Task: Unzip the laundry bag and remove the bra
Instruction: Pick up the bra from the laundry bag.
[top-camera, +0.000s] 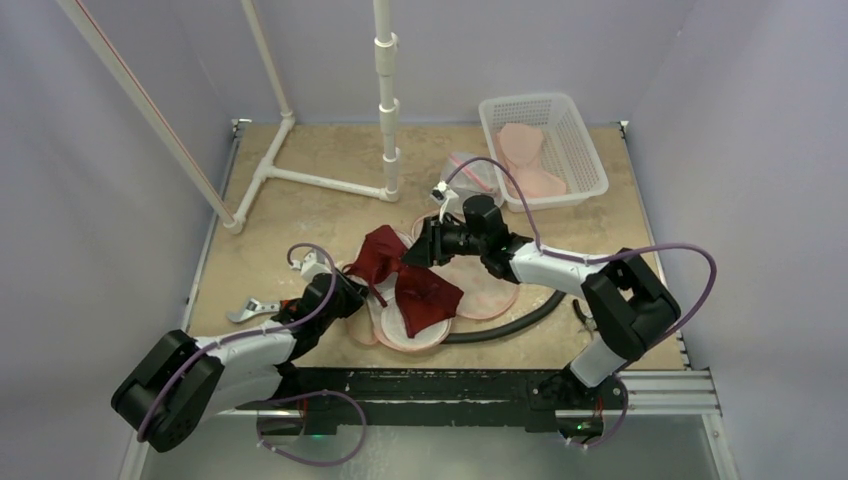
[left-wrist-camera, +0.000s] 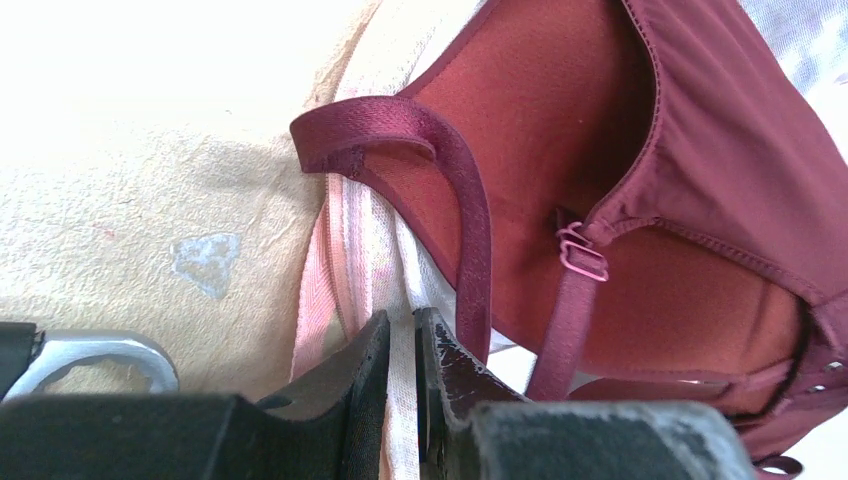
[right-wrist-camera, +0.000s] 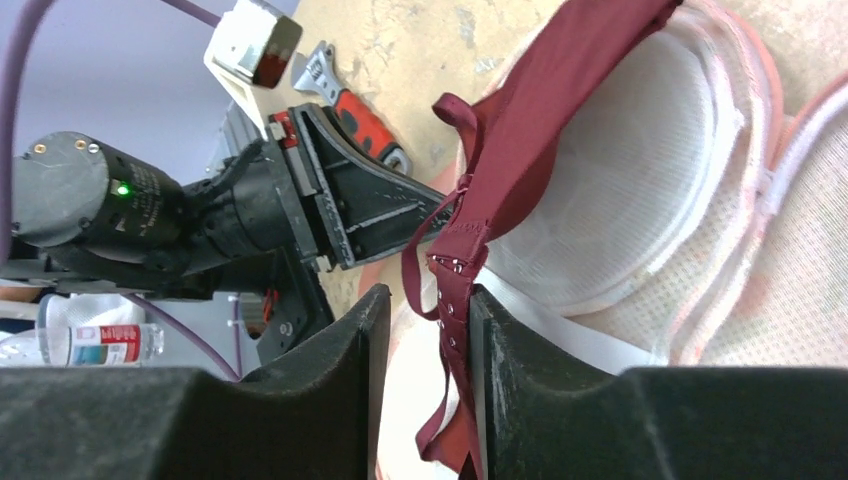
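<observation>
**A:** Where does the bra lie, seen from where we stand?

**B:** The maroon bra lies mid-tabletop, draped over the pale mesh laundry bag. The bag is opened out flat beneath it. The middle of the bra rises toward the right claw; the remainder rests on the bag.

**A:** State of the right claw?

**B:** In the right wrist view, its 2 fingers stand a narrow gap apart. The bra's hook-and-eye band passes between them and lies against 1 finger. From there the fabric runs taut up across the bag's white mesh panel, but the claw is open around the band.

**A:** And the left claw?

**B:** The left claw sits low at the bag's near-left edge. In the left wrist view its 2 fingers are almost together, with a thin strip of the bag's pale edge caught between them. The bag's pink zipper tape is just beside that strip. 1 bra strap loops just above the fingertips, and I cannot tell whether it touches them.

**A:** Surroundings?

**B:** A wrench lies on the tabletop near the left claw, on its left. A white basket stands at the far right, well apart from the bag, and holds a pink garment.
</observation>
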